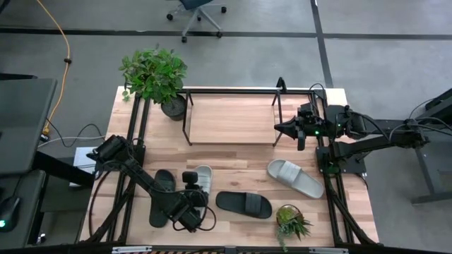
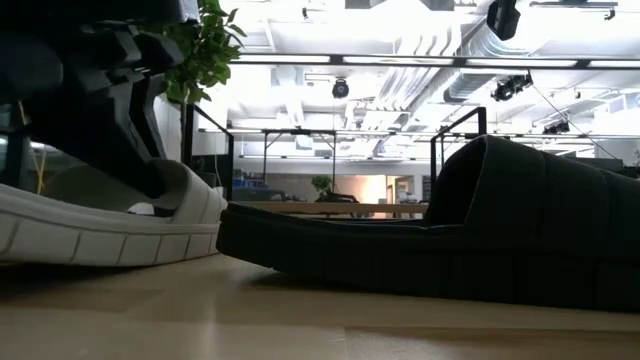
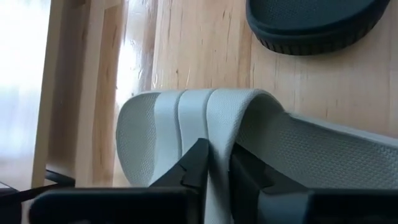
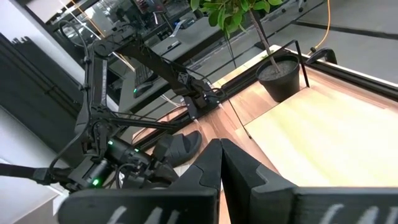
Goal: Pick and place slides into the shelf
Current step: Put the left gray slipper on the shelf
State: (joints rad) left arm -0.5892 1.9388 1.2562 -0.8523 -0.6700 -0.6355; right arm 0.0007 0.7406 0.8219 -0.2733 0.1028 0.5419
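Note:
A light grey slide lies on the table near its front left, and my left gripper is shut on its strap. A black slide lies beside it, partly under my left arm. Another black slide lies on its sole near the front middle, and a second light grey slide lies to the right. The shelf, a black tube frame on a light wood board, stands at the back. My right gripper hangs shut over the shelf's right end, holding nothing. My left gripper pinches the grey slide's strap at its edge. One finger lies on the strap's outer face and the other finger sits in the opening over the footbed. The fingers slant down from the table's near side. The slide's sole rests on the table.
A potted plant stands at the shelf's left end, and a small plant stands near the front right edge. Bare wood lies between the slides and the shelf. Black frame rails run along both table sides.

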